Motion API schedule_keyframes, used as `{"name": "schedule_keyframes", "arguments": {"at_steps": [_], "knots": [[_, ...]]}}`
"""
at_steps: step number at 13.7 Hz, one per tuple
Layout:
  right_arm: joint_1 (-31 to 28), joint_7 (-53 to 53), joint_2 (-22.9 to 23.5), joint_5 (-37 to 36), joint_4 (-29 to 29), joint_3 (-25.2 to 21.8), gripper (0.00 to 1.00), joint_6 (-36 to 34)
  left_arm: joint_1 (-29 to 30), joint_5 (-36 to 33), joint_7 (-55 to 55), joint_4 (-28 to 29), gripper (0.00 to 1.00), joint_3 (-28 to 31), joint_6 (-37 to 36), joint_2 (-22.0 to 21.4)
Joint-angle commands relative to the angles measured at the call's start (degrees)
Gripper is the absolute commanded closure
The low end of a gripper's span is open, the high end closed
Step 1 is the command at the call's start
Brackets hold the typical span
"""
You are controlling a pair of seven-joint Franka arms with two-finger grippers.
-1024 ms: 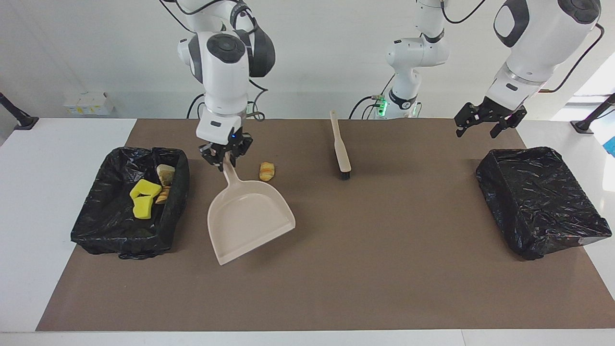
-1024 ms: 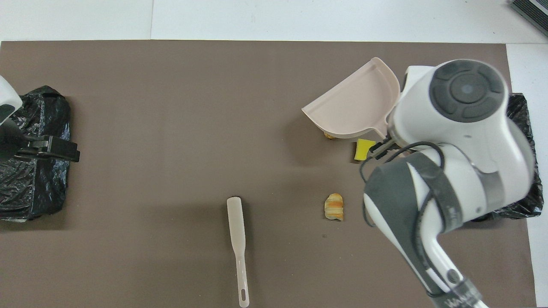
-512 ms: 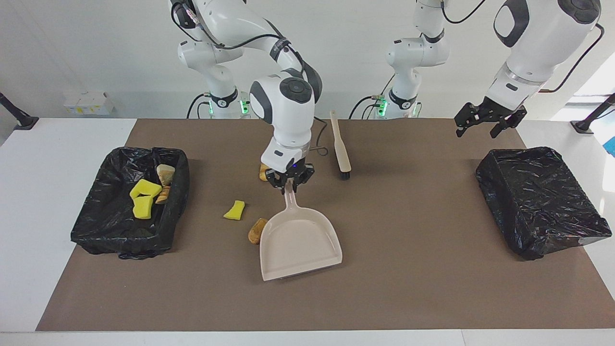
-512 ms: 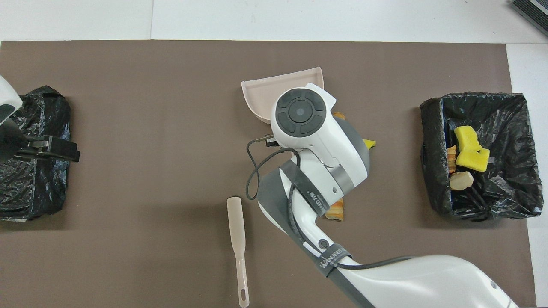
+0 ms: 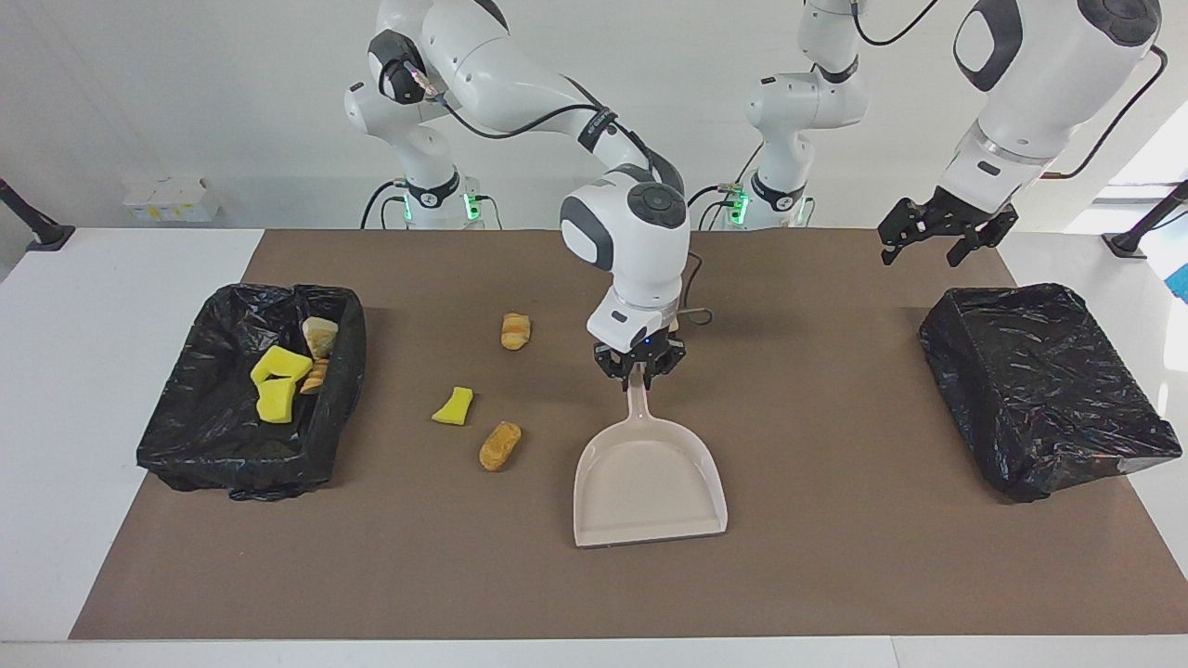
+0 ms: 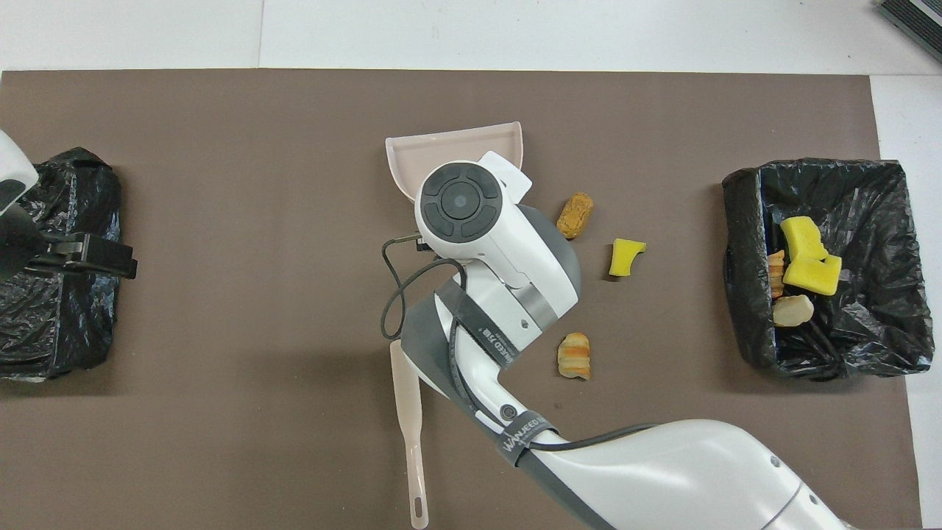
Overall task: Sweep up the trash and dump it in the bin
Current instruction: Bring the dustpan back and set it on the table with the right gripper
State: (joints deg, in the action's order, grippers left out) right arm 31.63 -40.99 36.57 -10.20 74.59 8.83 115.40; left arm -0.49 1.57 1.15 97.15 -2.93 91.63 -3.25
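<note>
The right gripper is clamped on the handle of the beige dustpan, whose pan lies low over the middle of the brown mat, mouth pointing away from the robots; whether its lip touches the mat is hard to tell.

Just off the pan's side, toward the right arm's end of the table, three scraps of the trash lie loose: a golden-brown bread-like piece nearest the pan, a bright yellow sponge chunk with a curled edge next to it, and a striped golden piece closer to the robots.

More scraps sit in the black-lined bin at that same end: two yellow sponge chunks and at least two pale brown pieces.

The brush lies under the right arm, nearer the robots.

The left gripper, fingers apart, waits over the mat near the second black bin.
</note>
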Motion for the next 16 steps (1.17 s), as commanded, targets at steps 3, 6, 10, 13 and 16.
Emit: {"name": "schedule_keyframes", "arguments": {"at_steps": [3, 6, 10, 13, 16], "knots": [[3.35, -5.58, 2.02, 1.58, -3.14, 0.57, 1.00, -0.53, 0.67, -0.86, 0.43, -0.21, 0.00, -0.50, -0.23, -0.44], [3.36, -5.94, 1.66, 5.97, -2.43, 0.58, 1.00, 0.08, 0.67, -0.86, 0.43, -0.21, 0.00, -0.50, -0.23, -0.44], [2.57, -5.94, 1.31, 7.73, -0.59, 0.58, 0.93, 0.44, 0.32, -0.25, 0.17, -0.12, 0.00, -0.59, 0.21, -0.44], [1.60, -5.95, 1.31, 7.30, -0.59, 0.58, 0.21, 0.35, 0.49, 0.10, 1.49, 0.41, 0.00, -0.41, 3.02, -0.18], [1.51, -5.07, 1.05, 6.68, -0.68, 0.31, 0.21, 0.52, -0.29, -0.51, 2.89, -0.47, 0.00, -0.59, 3.90, 2.45]]}}
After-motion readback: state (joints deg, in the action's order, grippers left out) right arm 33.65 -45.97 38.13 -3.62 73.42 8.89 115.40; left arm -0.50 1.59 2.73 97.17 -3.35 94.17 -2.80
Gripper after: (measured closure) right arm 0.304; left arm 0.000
